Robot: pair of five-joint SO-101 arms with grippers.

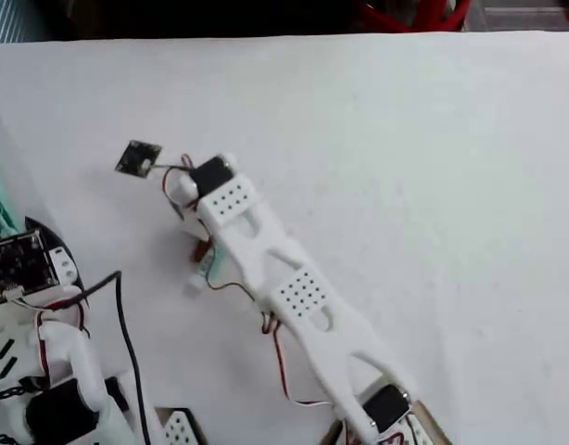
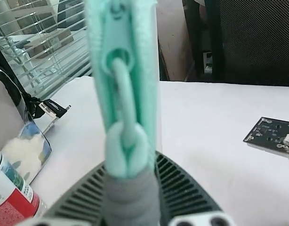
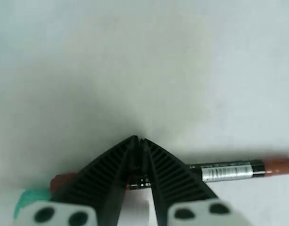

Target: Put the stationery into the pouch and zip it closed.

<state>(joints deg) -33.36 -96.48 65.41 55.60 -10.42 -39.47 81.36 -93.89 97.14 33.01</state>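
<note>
Both grippers shut: only the pouch held.
The right gripper had its jaws pinched shut above a brown pen lying on the white table, near the circuit board. The left gripper gripped the mint-green pouch by its zipper end, upright, well apart from that board.

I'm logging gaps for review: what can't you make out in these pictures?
pouch: left wrist view, top cut off by the edge, whether it's open is unclear; high view, cut by the left edge.
pen: right wrist view, middle hidden by the right gripper, one end cut off by the edge; high view, mostly under the right arm.
Pen's print: too small.
</note>
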